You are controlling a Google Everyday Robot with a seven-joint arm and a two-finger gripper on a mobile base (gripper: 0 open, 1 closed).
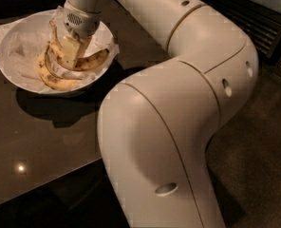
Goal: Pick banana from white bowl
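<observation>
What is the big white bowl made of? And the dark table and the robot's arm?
The white bowl looks like glazed ceramic or hard plastic: its rim is smooth and evenly white. The table seems to be polished stone or glass, because it reflects a spot of light. The arm, whose gripper is down in the bowl, looks like smooth matte plastic.

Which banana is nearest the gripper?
The sharply hooked, brown-speckled banana: the gripper, down in the white bowl, sits at its bend. The long crescent banana lies lower, along the rim.

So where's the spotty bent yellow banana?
In the camera view's upper left, the brown-speckled bent yellow banana lies in the wide white bowl, right by the robot's claw.
</observation>
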